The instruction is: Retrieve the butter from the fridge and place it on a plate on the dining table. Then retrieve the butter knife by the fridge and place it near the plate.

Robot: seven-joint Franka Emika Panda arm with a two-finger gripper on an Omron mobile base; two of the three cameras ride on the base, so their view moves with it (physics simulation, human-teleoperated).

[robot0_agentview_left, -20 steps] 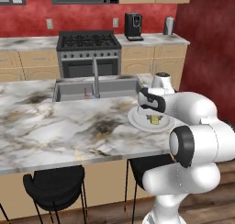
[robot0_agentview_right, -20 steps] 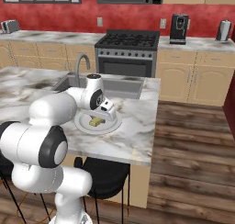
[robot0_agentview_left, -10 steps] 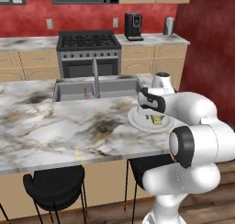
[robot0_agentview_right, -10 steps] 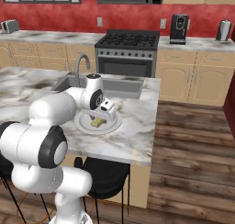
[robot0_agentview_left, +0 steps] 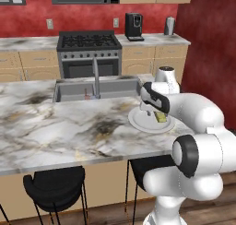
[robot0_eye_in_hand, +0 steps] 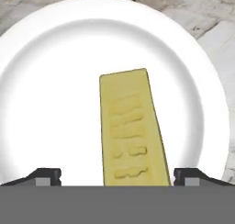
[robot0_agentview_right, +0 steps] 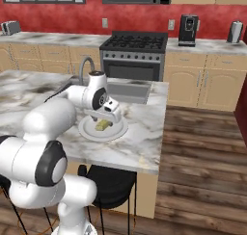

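The yellow butter (robot0_eye_in_hand: 131, 131) lies flat on the round white plate (robot0_eye_in_hand: 55, 81), which sits on the marble dining table (robot0_agentview_left: 55, 127) near its right end. My gripper (robot0_eye_in_hand: 117, 175) hangs just above the plate, open. One fingertip stands well clear of the stick on one side, the other is right up close to it. From the base cameras the butter (robot0_agentview_left: 161, 117) (robot0_agentview_right: 101, 126) shows under the gripper (robot0_agentview_left: 150, 109) (robot0_agentview_right: 101, 118), on the plate (robot0_agentview_left: 138, 122) (robot0_agentview_right: 89, 131). The fridge and the butter knife are out of view.
A sink with a tall faucet (robot0_agentview_left: 96, 76) is set into the table just behind the plate. Black stools (robot0_agentview_left: 55, 187) stand under the table's near edge. A stove (robot0_agentview_left: 87, 53) and a coffee maker (robot0_agentview_left: 134, 26) line the back wall.
The fingers have spread wide apart and let go of the butter, which now rests on the plate. The arm has risen a little and the base has stayed in place.
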